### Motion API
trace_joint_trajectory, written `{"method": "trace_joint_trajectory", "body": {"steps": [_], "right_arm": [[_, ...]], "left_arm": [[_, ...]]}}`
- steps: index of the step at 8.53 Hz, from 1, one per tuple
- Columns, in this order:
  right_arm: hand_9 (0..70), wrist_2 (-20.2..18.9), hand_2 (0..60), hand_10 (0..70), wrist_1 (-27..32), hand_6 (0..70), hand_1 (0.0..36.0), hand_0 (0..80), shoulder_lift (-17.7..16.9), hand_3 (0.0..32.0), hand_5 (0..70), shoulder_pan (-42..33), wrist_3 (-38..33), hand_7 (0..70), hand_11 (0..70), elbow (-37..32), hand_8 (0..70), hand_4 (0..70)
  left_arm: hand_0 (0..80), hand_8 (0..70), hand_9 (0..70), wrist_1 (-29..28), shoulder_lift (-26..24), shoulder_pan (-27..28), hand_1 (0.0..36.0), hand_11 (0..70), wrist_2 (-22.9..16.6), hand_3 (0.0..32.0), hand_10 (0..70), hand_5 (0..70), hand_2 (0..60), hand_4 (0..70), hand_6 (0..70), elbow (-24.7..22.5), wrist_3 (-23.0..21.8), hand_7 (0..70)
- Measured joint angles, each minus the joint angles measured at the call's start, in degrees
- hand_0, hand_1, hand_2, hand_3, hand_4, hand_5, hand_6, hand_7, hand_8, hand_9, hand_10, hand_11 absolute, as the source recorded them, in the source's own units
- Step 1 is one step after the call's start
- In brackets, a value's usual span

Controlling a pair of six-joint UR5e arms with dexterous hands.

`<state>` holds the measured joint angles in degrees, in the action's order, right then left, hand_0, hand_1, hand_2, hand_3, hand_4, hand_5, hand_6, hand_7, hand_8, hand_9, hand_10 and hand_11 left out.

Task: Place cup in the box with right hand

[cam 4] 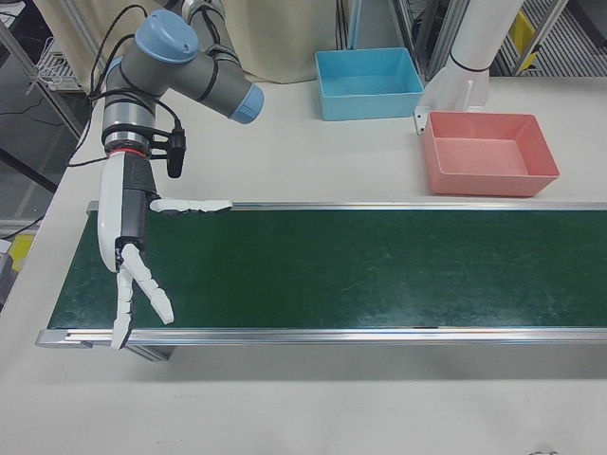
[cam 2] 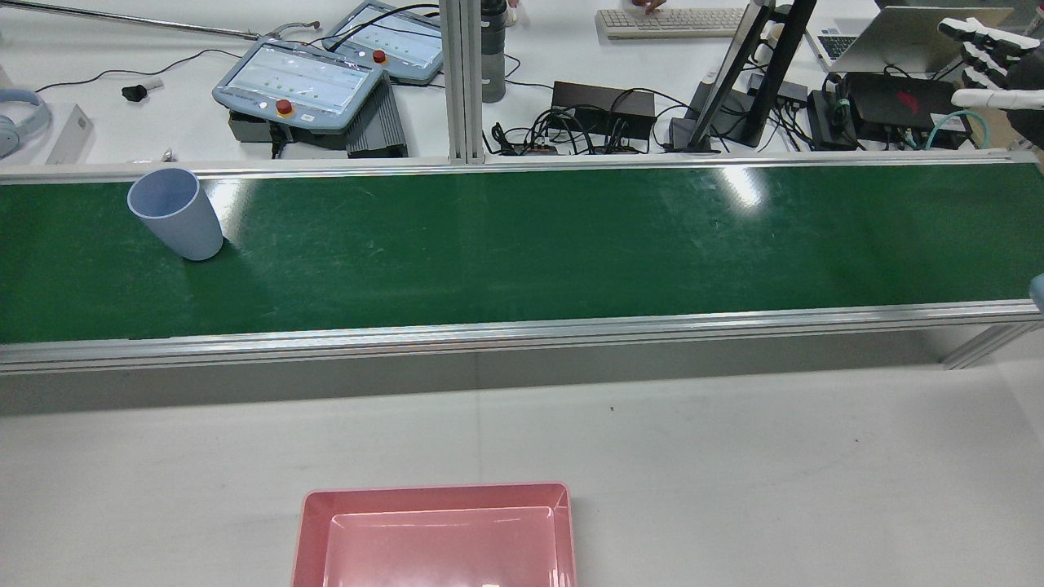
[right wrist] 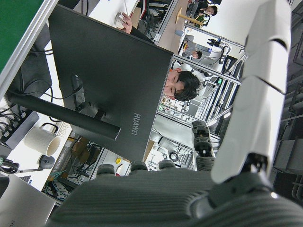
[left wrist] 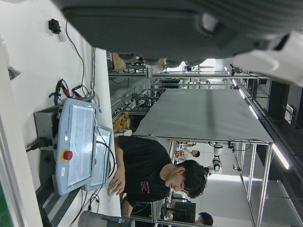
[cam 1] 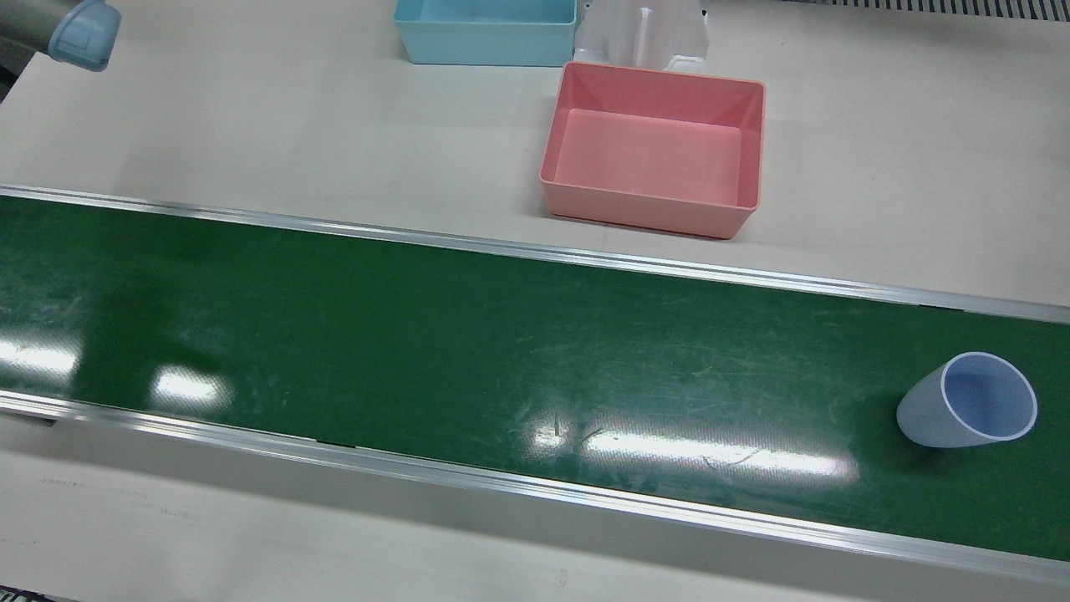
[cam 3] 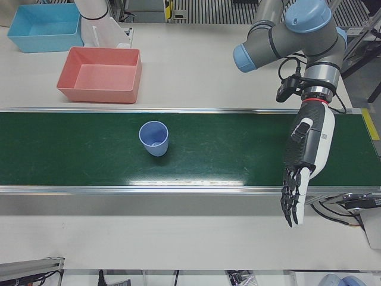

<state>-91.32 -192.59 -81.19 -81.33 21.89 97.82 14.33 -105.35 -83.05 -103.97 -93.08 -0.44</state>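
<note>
Fingers (cam 4: 142, 284) on my right hand (cam 4: 128, 242) are spread apart, nothing in them; one sticks out sideways over the far rail, the rest point down past the near rail at the end of the green conveyor belt (cam 4: 360, 270). Left hand (cam 3: 303, 161) same story: fingers (cam 3: 293, 199) slightly apart and hanging down, empty, over the near edge of the belt at the opposite end.

Cup (cam 3: 154, 138), pale blue, stands upright on the belt, mouth up, on the left arm's half. Rear view puts it near the far-left end of the belt, close to the far rail. Well apart from both hands, nothing touching it.

Pink box (cam 1: 656, 150) sits on the white table (cam 1: 251, 125) on the robot's side of the belt, roughly mid-station, empty. Light blue box (cam 1: 486, 32) is just behind it, beside a white pedestal base (cam 1: 644, 38).

Hand views show, among other things, a monitor, teach pendants and a person in a black shirt at the operators' desk.
</note>
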Motion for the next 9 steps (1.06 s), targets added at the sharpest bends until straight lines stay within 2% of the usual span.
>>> {"method": "trace_joint_trajectory", "body": {"steps": [9], "right_arm": [[0.0, 0.2, 5.9, 0.0, 0.1, 0.0, 22.7, 51.5, -0.3, 0.0, 5.4, -4.4, -0.1, 0.0, 0.0, 0.8, 0.0, 0.0]], "left_arm": [[0.0, 0.0, 0.0, -0.1, 0.0, 0.0, 0.0, 0.0, 0.0, 0.0, 0.0, 0.0, 0.0, 0.0, 0.0, 0.1, 0.0, 0.0]]}}
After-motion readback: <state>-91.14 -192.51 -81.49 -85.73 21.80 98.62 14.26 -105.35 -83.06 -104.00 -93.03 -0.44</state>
